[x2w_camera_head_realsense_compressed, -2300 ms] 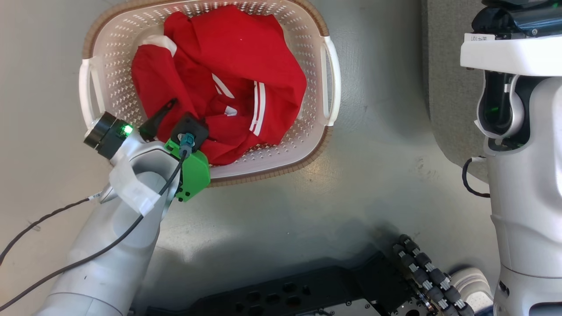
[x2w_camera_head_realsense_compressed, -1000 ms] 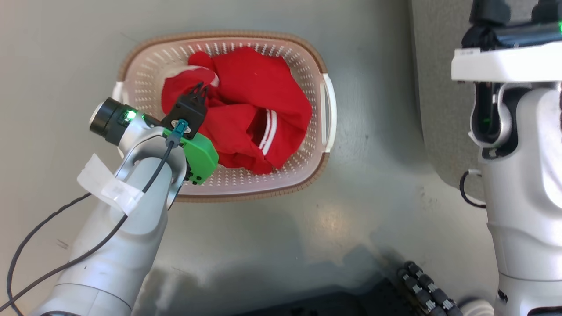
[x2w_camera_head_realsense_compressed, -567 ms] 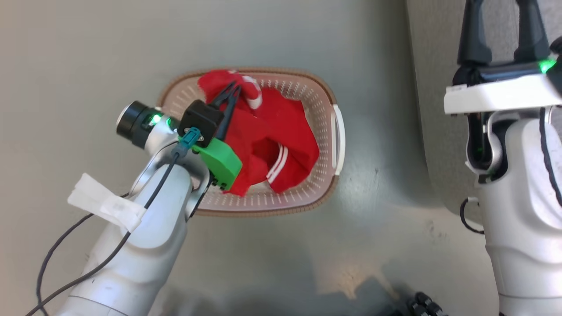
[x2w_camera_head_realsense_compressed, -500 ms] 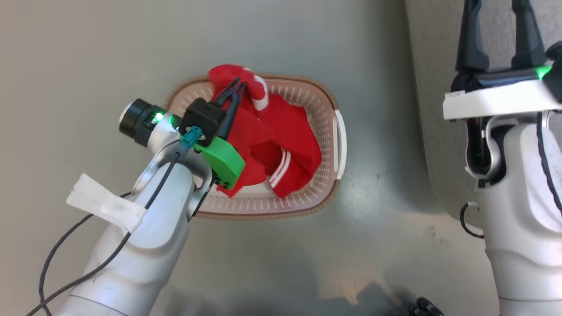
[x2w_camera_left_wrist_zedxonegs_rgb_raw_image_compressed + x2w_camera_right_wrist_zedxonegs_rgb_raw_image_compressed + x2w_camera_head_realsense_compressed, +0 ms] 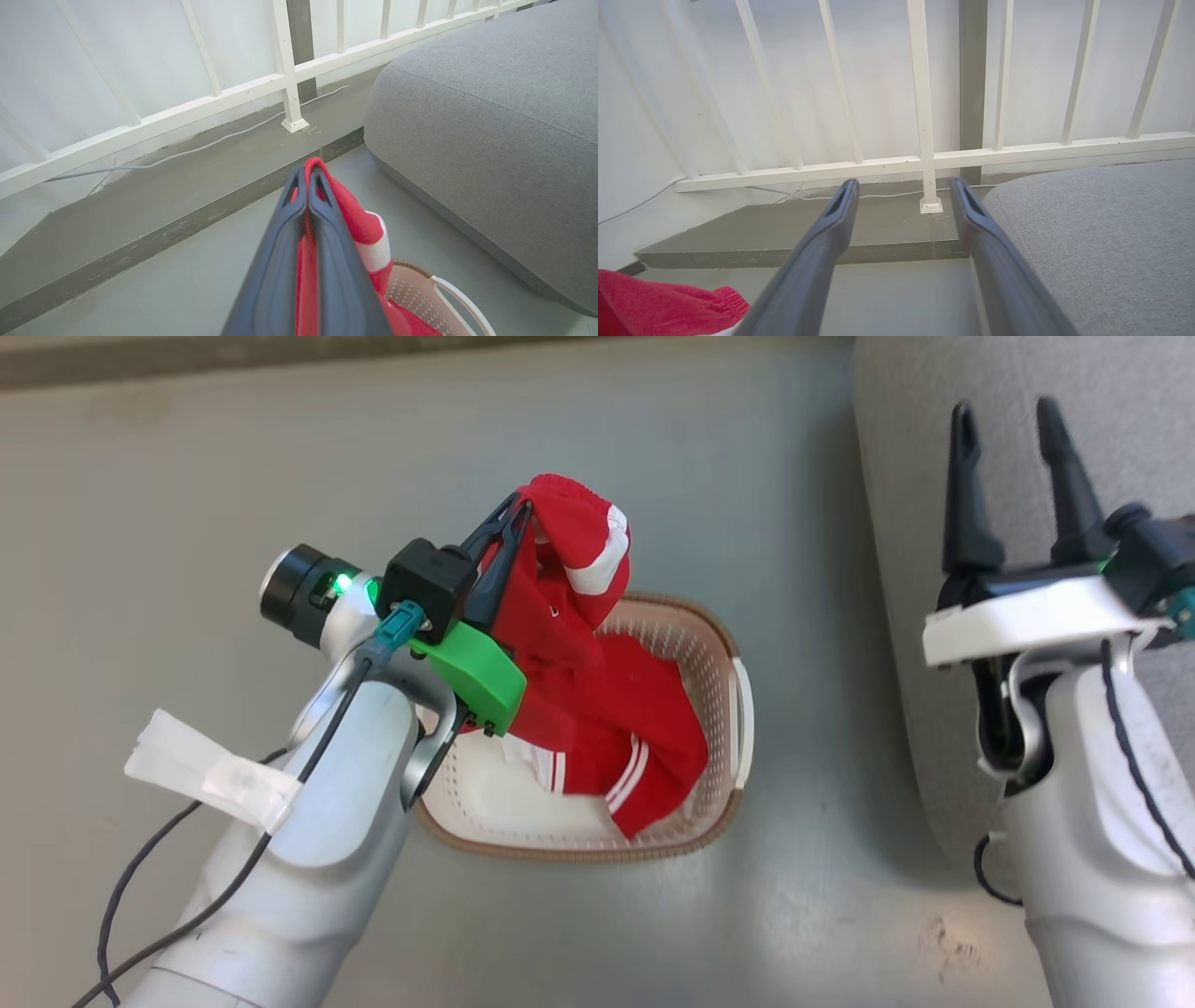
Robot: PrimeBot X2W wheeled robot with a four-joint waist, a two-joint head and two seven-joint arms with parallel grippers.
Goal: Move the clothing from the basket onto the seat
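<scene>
A strip of open grey floor [image 5: 803, 616] separates the basket [image 5: 742, 709] from the seat [image 5: 896, 476], whose rounded flank rises near it. The right gripper [image 5: 1004, 409], fingers spread, stands over the seat's near edge. Red clothing [image 5: 607, 728] trails from the pinched left gripper [image 5: 518, 509] down into the basket. Beyond, a raised ledge [image 5: 187, 186] and white railing [image 5: 289, 70] close the far side.

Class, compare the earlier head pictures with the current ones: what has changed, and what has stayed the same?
The left gripper, shut on the clothing, has risen and pulled the red bundle up out of the basket; the bundle's lower end still trails inside. The head camera has shifted too. The right gripper stays open and empty, and the basket remains beside the seat.
</scene>
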